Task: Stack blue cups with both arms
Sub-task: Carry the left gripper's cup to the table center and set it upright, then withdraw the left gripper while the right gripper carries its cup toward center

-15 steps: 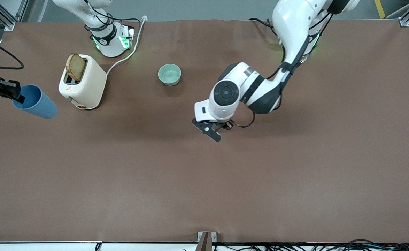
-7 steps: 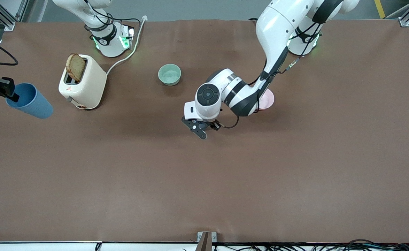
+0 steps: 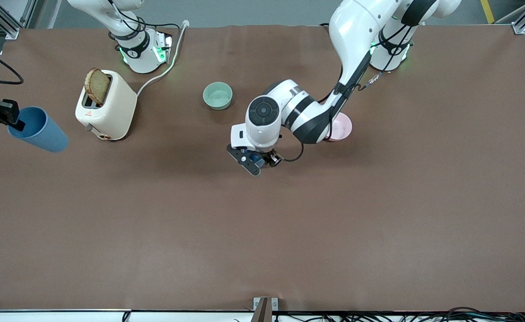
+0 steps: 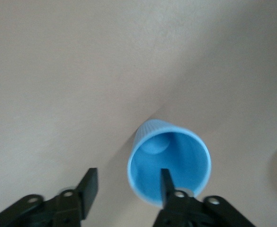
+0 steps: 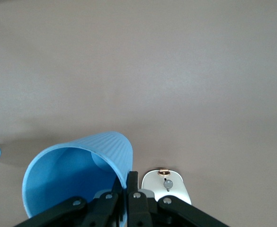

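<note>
The right end effector (image 3: 15,123) pinches one blue cup's (image 3: 39,129) rim aloft; the left end effector (image 4: 125,187) is half open and still opening, one finger above the standing blue cup (image 4: 169,161)

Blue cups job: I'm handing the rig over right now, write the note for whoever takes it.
Right gripper: shut on one blue cup's rim, holding that held cup tilted in the air over the table edge at the right arm's end, beside the toaster.
Left gripper: open, above the second cup, one finger over its opening, one off to the side. The cup stands upright on the table, nearer the front camera than the green bowl, beside the pink bowl.
Done: first cup picked up.
Left: close on the second cup, bring the two together, nest one in the other.
</note>
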{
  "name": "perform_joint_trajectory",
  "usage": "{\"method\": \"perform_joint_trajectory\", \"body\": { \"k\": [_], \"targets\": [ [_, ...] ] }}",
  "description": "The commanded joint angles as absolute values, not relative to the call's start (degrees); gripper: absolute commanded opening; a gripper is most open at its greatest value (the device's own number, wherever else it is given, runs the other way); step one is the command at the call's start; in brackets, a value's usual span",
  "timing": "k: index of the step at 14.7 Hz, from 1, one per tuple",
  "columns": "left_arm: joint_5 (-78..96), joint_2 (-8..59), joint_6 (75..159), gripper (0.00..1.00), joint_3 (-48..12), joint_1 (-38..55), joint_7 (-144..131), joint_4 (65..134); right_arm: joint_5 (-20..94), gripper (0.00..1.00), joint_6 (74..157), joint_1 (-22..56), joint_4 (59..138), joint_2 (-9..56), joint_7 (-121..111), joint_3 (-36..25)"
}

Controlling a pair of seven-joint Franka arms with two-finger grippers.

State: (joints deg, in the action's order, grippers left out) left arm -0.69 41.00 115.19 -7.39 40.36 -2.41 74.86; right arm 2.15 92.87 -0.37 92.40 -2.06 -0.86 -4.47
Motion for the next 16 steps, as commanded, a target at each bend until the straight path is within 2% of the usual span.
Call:
{"method": "perform_joint_trajectory", "body": {
  "k": [1,5,10,16],
  "targets": [
    [-0.9,33.6,108.3,1.00,-6.9,36.9,-2.5,75.7,1.9,0.02,92.6,-0.4,92.3,-2.1,0.0,-4.4],
    [-1.2,28.1,97.0,1.00,-6.3,28.2,-2.5,72.5,2.1,0.02,92.4,0.9,92.5,-2.1,0.2,-4.3],
    [-1.8,24.6,96.5,1.00,-5.9,15.5,-2.7,72.8,3.6,0.00,93.5,10.2,92.8,-1.6,13.8,-4.3],
    [-2.5,23.2,96.5,1.00,-4.5,7.2,-2.6,72.7,3.6,0.00,103.3,26.3,93.7,4.6,36.5,-4.3]
  ]
}}
